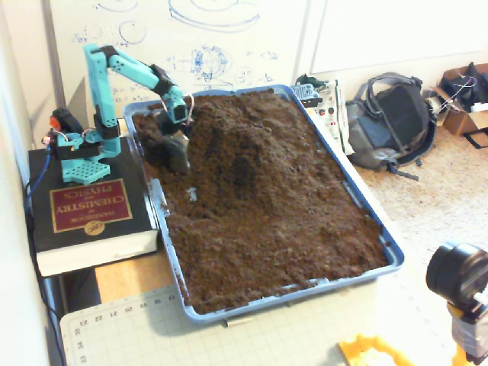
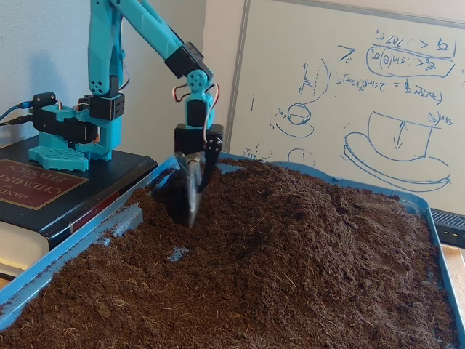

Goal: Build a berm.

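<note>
**A:** Where does your berm (image 1: 248,149) sit?

**B:** Your berm is the dark, crumbly hump in the far half of the blue tray (image 1: 389,255), running from the far rim toward the middle. In the high fixed view it has a shadowed dip on its near slope. In the low fixed view the berm (image 2: 305,218) rises across the centre with sloping sides, and flatter soil spreads toward the camera.

**A:** And my gripper?

**B:** Your gripper (image 1: 178,156) points down at the berm's left flank in the high view, near the tray's far left corner. In the low view the gripper (image 2: 193,211) has its tips touching or sunk into the soil, in a darker hollow just left of the hump. A pale, blade-like finger (image 2: 192,185) and a dark finger lie close together, but I cannot tell whether they are pressed together or slightly parted.

**A:** What surrounds it?

**B:** Your teal arm (image 1: 130,69) stands on a thick dark book (image 1: 84,210) just left of the tray. A whiteboard (image 2: 349,80) with blue sketches stands behind, and a grey backpack (image 1: 389,122) lies on the floor to the right in the high view.
</note>
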Controlling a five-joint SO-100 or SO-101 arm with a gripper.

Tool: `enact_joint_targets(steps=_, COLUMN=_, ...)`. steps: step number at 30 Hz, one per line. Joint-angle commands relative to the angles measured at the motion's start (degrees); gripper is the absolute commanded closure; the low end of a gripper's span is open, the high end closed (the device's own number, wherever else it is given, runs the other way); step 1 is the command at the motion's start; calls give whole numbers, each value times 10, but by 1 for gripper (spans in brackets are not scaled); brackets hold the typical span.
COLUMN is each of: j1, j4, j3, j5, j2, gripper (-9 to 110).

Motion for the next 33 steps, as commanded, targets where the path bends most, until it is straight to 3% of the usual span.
enact_joint_targets(steps=1, j1=19, j4=-17, j3=-98, j5=3, j2=-45, gripper=101)
enact_joint_targets(steps=19, j1=20, j4=-12, j3=-363, j5=5, j2=-127, gripper=101)
enact_joint_targets(steps=26, j1=20, j4=-11, j3=-402, j5=40, j2=-110, gripper=101)
enact_joint_targets(steps=33, j1=13, j4=42, j3=-330, j5=47, j2=-15, gripper=101)
